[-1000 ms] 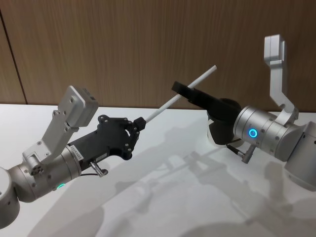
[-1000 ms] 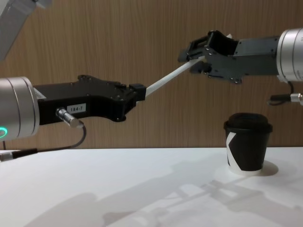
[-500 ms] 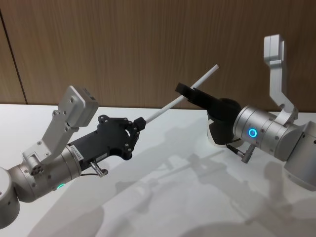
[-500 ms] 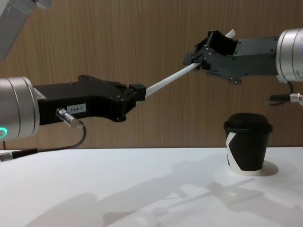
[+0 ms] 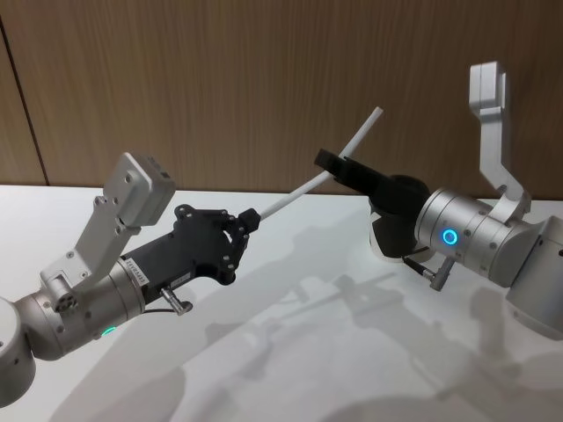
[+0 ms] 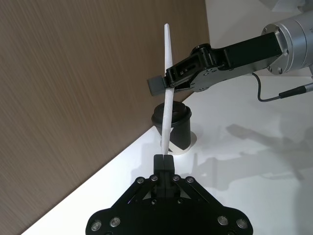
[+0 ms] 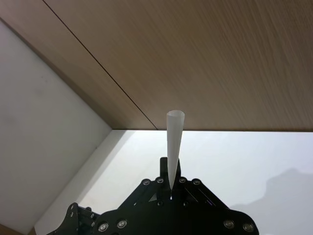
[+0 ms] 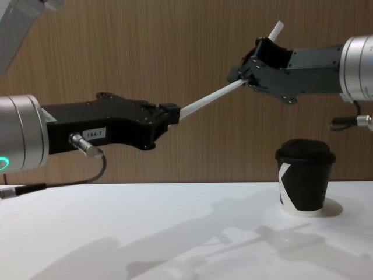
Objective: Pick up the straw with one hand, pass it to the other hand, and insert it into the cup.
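White straw held by left pincer and right pincer, cup partly hidden

A white label on the side of the left pincer read "184-7" in dark print, as seen from the chest view. In the head view, a strip label on the same pincer's body carried print too small to read. The cup bore a white angular mark resembling a "K".
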Available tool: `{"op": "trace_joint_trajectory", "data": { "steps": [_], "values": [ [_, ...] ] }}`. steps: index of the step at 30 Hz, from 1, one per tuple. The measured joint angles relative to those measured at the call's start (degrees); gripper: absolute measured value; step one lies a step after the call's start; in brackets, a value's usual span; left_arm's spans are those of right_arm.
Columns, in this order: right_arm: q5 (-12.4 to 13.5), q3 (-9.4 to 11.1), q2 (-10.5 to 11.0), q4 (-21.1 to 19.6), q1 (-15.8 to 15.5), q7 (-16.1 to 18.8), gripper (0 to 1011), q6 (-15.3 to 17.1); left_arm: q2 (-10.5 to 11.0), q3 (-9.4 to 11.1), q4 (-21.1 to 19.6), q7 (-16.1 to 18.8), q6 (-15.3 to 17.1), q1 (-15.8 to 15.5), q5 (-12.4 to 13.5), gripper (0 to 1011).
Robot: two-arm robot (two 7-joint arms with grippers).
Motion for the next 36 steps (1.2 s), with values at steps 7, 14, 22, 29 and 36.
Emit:
{"op": "trace_joint_trajectory", "data": {
  "steps": [7,14,22,29,36],
  "values": [
    [0.09,0.00,0.05,-0.07,-0.05,-0.02,4,0.00,0.00,-0.01,0.00,0.00,0.00,0.00,0.00,5],
    [0.54,0.05,0.22,-0.41,-0.33,-0.04,4,0.05,0.00,-0.01,0.00,0.01,0.00,0.00,0.00,181],
    [0.18,-0.49,1.09,-0.95,-0.49,0.63,4,-1.02,0.00,-0.01,0.00,0.01,0.00,0.00,0.00,437],
    [-2.05,-1.78,2.59,-1.47,-0.31,1.81,4,-3.50,0.00,0.00,0.00,0.00,0.00,0.00,0.00,659],
    [-5.74,-3.44,4.72,-2.00,0.26,3.29,4,-7.45,0.00,-0.01,0.00,0.00,0.00,0.00,0.00,886]
  ]
}}
